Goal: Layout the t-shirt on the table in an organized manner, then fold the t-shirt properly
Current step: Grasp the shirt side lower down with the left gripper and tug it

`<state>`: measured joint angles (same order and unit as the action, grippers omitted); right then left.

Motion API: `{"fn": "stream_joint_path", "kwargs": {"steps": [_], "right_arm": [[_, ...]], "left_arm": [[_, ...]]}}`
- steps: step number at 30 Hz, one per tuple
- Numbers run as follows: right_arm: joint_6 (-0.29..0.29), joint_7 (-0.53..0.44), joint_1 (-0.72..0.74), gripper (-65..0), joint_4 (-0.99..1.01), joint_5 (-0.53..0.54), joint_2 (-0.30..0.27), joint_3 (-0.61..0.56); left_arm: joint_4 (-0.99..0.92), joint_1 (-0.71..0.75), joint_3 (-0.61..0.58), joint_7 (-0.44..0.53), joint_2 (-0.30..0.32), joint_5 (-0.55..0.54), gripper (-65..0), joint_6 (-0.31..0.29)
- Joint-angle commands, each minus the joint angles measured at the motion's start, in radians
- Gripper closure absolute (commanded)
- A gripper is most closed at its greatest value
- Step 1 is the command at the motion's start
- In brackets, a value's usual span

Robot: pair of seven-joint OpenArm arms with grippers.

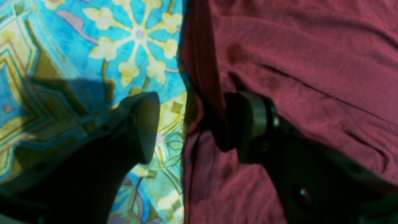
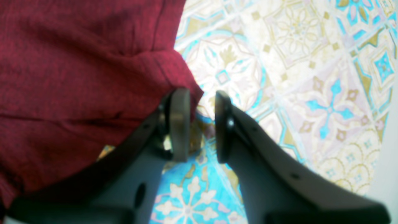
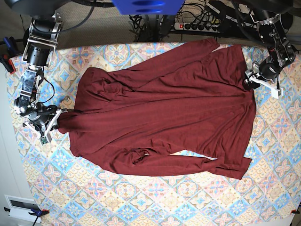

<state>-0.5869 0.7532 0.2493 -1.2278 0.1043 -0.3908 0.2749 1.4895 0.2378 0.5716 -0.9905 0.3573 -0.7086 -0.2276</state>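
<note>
The dark maroon t-shirt (image 3: pixel 160 108) lies spread across the patterned table (image 3: pixel 164 197), creased, with its long sleeves folded in over the body. My left gripper (image 3: pixel 249 78) is at the shirt's far right edge. In the left wrist view this gripper (image 1: pixel 197 124) is partly open, and a raised fold of the t-shirt (image 1: pixel 295 62) edge stands between the jaws beside the right finger (image 1: pixel 248 124). My right gripper (image 3: pixel 55 115) is at the shirt's left edge. Its jaws (image 2: pixel 201 124) stand apart over bare table (image 2: pixel 295 62), with a corner of the t-shirt (image 2: pixel 77 77) draped on the left finger (image 2: pixel 180 124).
A power strip (image 3: pixel 197 24) with cables lies behind the table's far edge. A blue mount (image 3: pixel 146 5) hangs at the top centre. Clamps (image 3: pixel 7 59) grip the table at the left edge. A white box (image 3: pixel 19 205) sits off the front left corner.
</note>
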Motion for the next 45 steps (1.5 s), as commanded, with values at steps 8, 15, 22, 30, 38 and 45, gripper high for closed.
{"fn": "stream_joint_path", "kwargs": {"steps": [8,15,22,30,38,45], "right_arm": [[0.003,-0.018,0.026,-13.2,-0.017,0.01,-0.018,0.005],[0.003,-0.018,0.026,-13.2,-0.016,0.01,-0.018,0.005],[0.003,-0.018,0.026,-13.2,-0.016,0.01,-0.018,0.005],[0.003,-0.018,0.025,-13.2,-0.019,0.01,-0.018,0.007],[0.003,-0.018,0.025,-13.2,-0.027,0.01,-0.018,0.007],[0.003,-0.018,0.023,-13.2,-0.022,0.01,-0.018,0.007]], "left_arm": [[-0.003,-0.036,-0.141,-0.049,-0.007,-0.047,-35.5,0.001],[-0.135,-0.154,-0.223,-0.008,-0.01,-0.044,-26.4,0.009],[-0.339,-0.378,-0.269,0.123,-0.01,-0.042,0.0,0.02],[-0.488,-0.622,-0.269,0.124,-0.013,0.131,-1.1,0.076],[-0.485,-0.599,-0.261,0.104,0.049,0.191,-3.4,0.079],[-0.485,-0.53,-0.158,0.103,0.122,0.189,-17.7,0.076]]}}
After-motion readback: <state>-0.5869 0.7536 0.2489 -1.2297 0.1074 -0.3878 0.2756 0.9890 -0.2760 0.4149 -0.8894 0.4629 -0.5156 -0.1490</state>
